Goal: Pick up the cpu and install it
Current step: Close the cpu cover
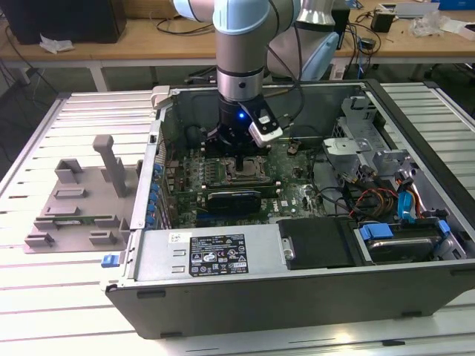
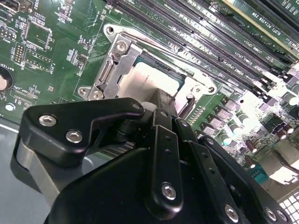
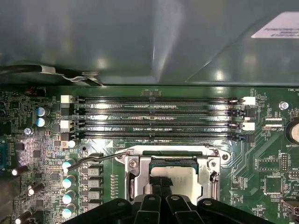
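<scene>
The cpu (image 2: pixel 150 80) is a silvery-white square lying flat inside the metal socket frame (image 2: pixel 115 65) on the green motherboard, and it also shows in the first wrist view as cpu (image 3: pixel 180 173). My gripper (image 1: pixel 239 159) reaches straight down into the open computer case (image 1: pixel 415 215) over that socket. In both wrist views the black gripper (image 2: pixel 161 99) (image 3: pixel 161 185) has its tips close together, shut, resting at one edge of the chip. The fingers hide part of the chip.
Memory slots (image 3: pixel 154 116) run beside the socket, and a thin wire lever (image 3: pixel 93 159) sticks out from it. A long black card (image 1: pixel 234 199), a power supply (image 1: pixel 215 252), a drive bay (image 1: pixel 319 241) and cables (image 1: pixel 378 200) crowd the case. A grey fixture (image 1: pixel 82 193) lies on the exterior view's left.
</scene>
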Controlling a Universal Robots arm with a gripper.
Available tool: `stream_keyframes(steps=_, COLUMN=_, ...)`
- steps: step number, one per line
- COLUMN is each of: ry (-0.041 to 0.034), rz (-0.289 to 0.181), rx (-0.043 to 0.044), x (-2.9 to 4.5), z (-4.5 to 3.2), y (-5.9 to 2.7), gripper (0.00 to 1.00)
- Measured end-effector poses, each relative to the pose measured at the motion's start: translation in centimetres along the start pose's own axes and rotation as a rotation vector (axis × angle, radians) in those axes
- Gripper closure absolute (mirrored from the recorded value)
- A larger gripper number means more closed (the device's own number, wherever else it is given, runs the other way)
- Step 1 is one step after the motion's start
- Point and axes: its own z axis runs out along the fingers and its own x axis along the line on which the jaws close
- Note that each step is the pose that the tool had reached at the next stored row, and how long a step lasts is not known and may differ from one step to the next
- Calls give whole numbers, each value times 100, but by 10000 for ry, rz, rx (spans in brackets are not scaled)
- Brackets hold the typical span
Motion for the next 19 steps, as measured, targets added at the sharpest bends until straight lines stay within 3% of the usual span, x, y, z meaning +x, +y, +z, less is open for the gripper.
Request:
stream_keyframes(steps=3, ry=-8, rz=-1, rx=-9, x=-2, z=-8, y=2, gripper=89)
stream_keyframes(steps=7, ry=-1, rz=-1, rx=-1, x=-1, z=-81, y=0, gripper=89)
stream_keyframes(steps=11, ry=0, rz=-1, rx=0, x=-2, z=-302, y=-3, gripper=89)
stream_keyframes(steps=13, ry=-1, rz=-1, rx=0, x=-2, z=-366, y=-3, gripper=89)
stream_keyframes(steps=16, ry=0, rz=-4, rx=-1, x=-5, z=-384, y=-3, gripper=89)
stream_keyframes(steps=19, ry=0, rz=-2, rx=2, x=-120, z=-385, y=-5, gripper=89)
